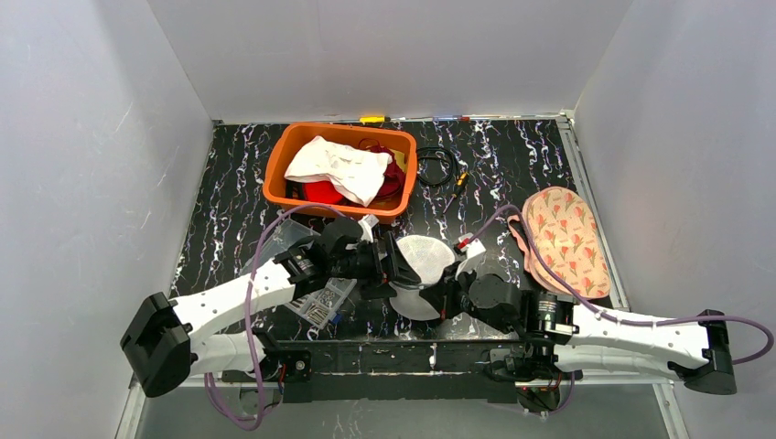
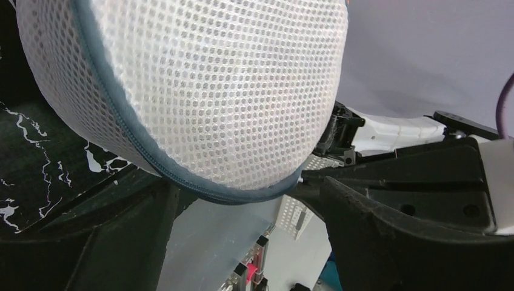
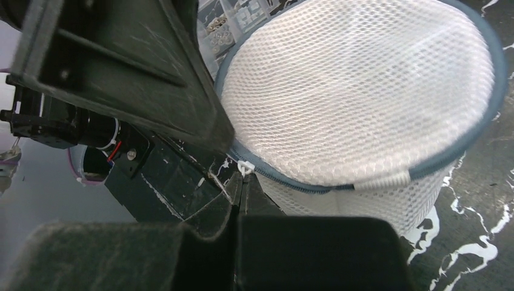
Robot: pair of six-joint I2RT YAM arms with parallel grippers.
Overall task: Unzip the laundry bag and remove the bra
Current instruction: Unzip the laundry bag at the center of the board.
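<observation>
Top view: the mesh laundry bag (image 1: 423,261) sits on the table (image 1: 512,165) between both tools, with the left tool (image 1: 392,272) at its left and the right tool (image 1: 450,294) at its near rim

Left wrist: fingers (image 2: 412,224) spread, bag just ahead

Right wrist: the right tool is pressed together at the white zip pull (image 3: 245,166) — grip unclear; bra unseen — presumably inside
</observation>
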